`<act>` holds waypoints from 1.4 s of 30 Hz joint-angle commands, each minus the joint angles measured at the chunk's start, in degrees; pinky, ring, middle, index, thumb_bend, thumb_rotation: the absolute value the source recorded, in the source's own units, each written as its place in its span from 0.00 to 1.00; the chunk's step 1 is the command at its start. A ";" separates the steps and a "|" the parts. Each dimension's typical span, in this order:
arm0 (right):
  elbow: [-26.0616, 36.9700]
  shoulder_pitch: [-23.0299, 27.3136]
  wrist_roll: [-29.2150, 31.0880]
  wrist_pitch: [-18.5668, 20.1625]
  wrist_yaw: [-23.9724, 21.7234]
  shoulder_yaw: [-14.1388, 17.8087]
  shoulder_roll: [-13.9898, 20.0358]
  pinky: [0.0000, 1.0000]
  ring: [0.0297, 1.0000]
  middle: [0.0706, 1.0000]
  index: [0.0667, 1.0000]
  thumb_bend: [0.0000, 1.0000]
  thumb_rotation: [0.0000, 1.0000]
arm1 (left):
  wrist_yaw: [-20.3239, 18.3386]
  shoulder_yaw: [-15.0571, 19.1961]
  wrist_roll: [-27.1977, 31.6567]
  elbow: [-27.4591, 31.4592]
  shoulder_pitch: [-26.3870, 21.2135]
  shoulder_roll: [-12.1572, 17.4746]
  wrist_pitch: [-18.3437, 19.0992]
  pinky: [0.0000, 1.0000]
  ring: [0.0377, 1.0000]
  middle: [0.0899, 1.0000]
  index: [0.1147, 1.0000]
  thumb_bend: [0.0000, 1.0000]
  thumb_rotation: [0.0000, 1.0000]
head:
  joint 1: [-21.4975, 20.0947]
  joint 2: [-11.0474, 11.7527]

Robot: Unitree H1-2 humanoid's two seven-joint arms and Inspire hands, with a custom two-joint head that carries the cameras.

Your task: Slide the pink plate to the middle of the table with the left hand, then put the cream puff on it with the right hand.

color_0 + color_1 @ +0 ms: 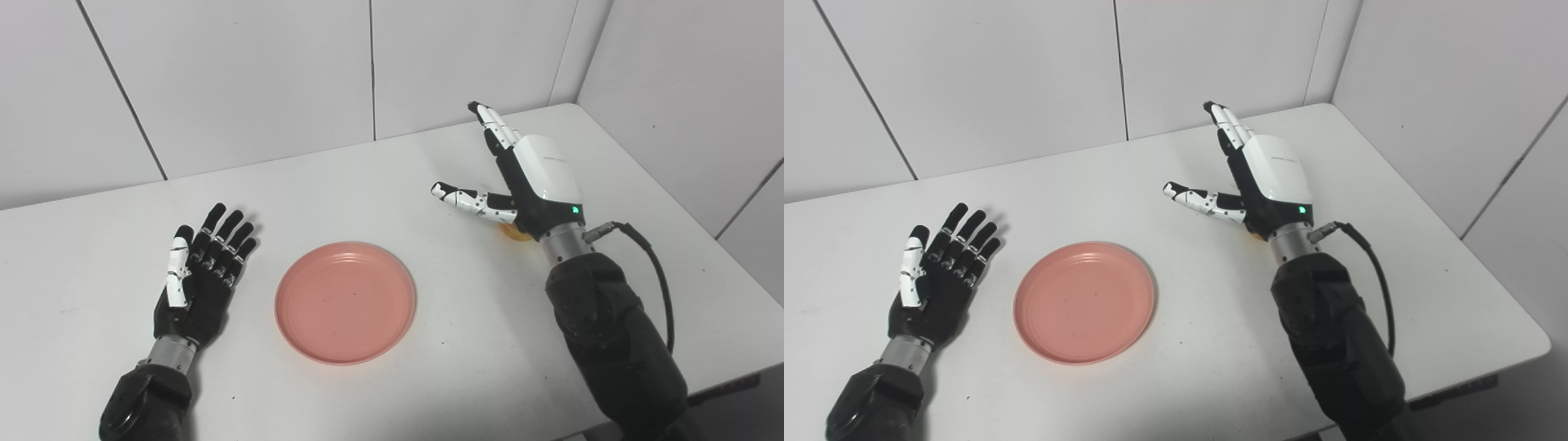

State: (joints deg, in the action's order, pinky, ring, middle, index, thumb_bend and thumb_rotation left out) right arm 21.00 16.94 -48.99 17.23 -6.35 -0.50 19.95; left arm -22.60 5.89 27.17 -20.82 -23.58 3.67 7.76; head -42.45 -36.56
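The pink plate (pixel 345 302) is seen flat near the middle of the white table (pixel 392 177); the left hand (pixel 199 278) is laid palm-up beside it, fingers spread, holding nothing; the right hand (pixel 527 174) is raised, fingers extended, empty; the cream puff (pixel 513 232) is largely hidden beneath its wrist.

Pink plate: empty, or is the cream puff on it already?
Empty. The plate shows only bare pink surface; the cream puff lies on the table, mostly hidden under the open right hand.
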 commanded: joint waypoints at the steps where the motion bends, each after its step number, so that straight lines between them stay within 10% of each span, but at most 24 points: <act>1: 2.46 2.19 -2.45 1.52 -0.61 1.47 2.42 0.80 0.89 0.93 0.94 0.58 0.73 | 2.12 -0.12 -1.54 -2.20 3.62 1.04 4.34 0.97 0.93 0.93 0.93 0.41 1.00 | -0.05 0.06; 15: 1.16 1.40 -9.29 8.56 -11.75 4.83 7.79 0.74 0.87 0.92 0.95 0.92 0.66 | 2.98 -0.06 -0.97 0.74 4.30 0.69 6.47 0.95 0.92 0.92 0.93 0.41 1.00 | 2.00 -1.55; 42: -7.75 -1.43 -5.31 9.36 -13.10 4.70 8.52 0.78 0.89 0.91 0.95 0.97 0.65 | 2.82 -0.83 -0.60 3.75 5.20 1.53 7.51 0.96 0.93 0.93 0.94 0.43 1.00 | 1.77 -3.84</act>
State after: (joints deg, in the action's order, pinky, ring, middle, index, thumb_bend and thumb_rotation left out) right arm 12.48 14.26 -54.71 26.26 -20.65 3.54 27.77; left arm -21.24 5.26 27.43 -15.43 -21.05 4.44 10.76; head -40.61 -40.34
